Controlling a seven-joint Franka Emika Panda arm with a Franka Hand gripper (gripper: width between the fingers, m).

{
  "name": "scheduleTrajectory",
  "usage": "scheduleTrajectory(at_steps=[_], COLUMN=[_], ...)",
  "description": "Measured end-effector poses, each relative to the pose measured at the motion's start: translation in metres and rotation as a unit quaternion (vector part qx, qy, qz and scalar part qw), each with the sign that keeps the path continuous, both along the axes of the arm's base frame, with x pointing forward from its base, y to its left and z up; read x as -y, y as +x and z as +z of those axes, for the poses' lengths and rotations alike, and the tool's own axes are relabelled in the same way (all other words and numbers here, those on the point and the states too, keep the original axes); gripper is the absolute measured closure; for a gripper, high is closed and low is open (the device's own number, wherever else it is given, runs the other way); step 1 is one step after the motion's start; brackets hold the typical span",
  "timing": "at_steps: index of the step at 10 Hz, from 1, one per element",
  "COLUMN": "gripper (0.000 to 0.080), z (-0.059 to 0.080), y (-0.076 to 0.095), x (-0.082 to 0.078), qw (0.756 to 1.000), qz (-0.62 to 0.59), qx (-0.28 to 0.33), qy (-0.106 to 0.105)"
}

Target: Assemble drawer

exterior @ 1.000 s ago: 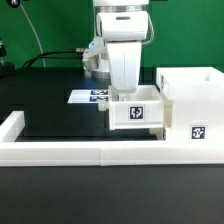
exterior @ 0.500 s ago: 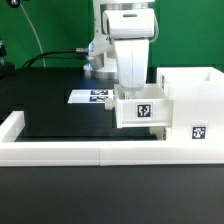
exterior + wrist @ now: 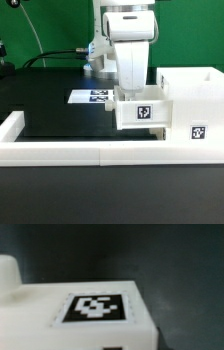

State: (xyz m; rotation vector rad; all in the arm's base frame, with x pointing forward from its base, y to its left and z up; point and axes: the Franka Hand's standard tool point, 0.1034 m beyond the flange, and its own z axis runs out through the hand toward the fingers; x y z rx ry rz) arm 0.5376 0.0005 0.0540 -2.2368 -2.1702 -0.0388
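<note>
While the gripper (image 3: 133,92), its jaws nearly closed, holds one tray (image 3: 141,110) at the housing (image 3: 192,105), seating looks unfinished.

Fingers partly hidden behind the tray (image 3: 141,110); housing (image 3: 196,105) cut by the exterior view's right edge.

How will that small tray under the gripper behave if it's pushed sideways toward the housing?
The tray looks like thin, hollow white plastic, so probably light and rigid. Its flat base should slide into the housing rather than roll. Its straight walls could catch on the housing, which it already appears to touch.
</note>
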Motion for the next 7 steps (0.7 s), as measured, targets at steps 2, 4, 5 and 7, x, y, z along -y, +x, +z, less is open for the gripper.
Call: scheduleTrajectory(at_steps=[2,4,5,7], gripper=[0.0757,0.0757,0.0757,0.0757], z=[0.0000,-0.0001,-0.0001,-0.0001], y=[0.0001,0.0007,0.0007,0.0007], x=[-0.0004,-0.0034,-0.0028,-0.0028], qw=[1.000,1.000,1.000,1.000], qz=[-0.011,-0.022,-0.022,-0.022], qx=[0.000,0.004,0.004,0.004], qy=[-0.005,-0.003,-0.003,-0.003])
